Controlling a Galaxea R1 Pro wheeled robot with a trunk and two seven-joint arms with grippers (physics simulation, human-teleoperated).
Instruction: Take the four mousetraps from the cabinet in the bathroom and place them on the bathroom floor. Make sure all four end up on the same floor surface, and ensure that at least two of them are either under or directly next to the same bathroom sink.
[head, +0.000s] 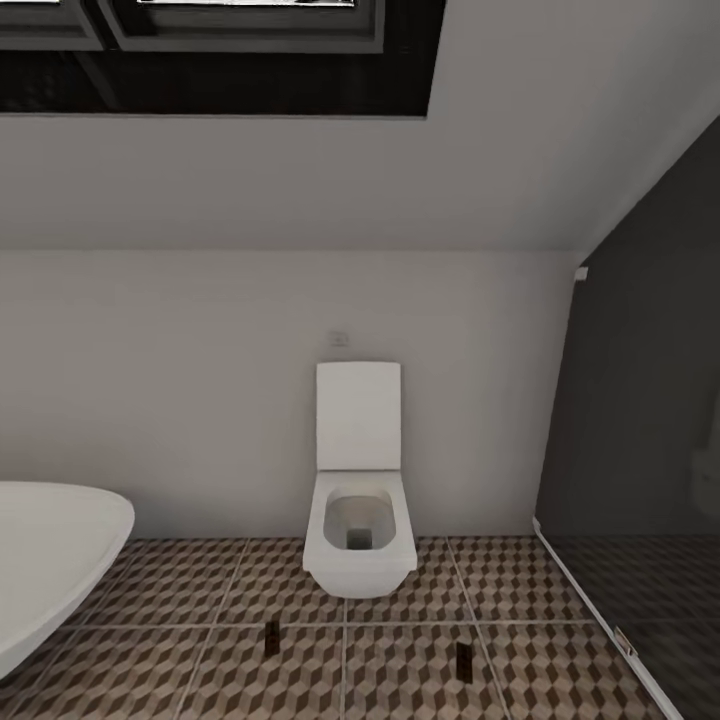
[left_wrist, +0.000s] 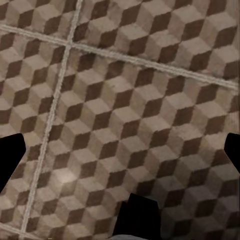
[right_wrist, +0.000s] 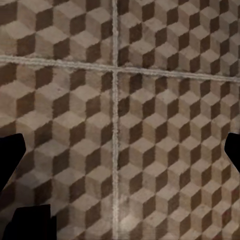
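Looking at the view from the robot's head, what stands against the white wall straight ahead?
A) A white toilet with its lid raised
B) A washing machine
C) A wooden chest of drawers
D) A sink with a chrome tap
A: a white toilet hangs on the wall with its lid upright and the bowl open, above the cube-patterned floor; the curved white rim at the left edge is a bathtub.

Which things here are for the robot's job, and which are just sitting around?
For the job: bathroom floor; left brown slab and right brown slab lying on it, probably mousetraps.
Just sitting around: toilet; bathtub; dark glass screen.
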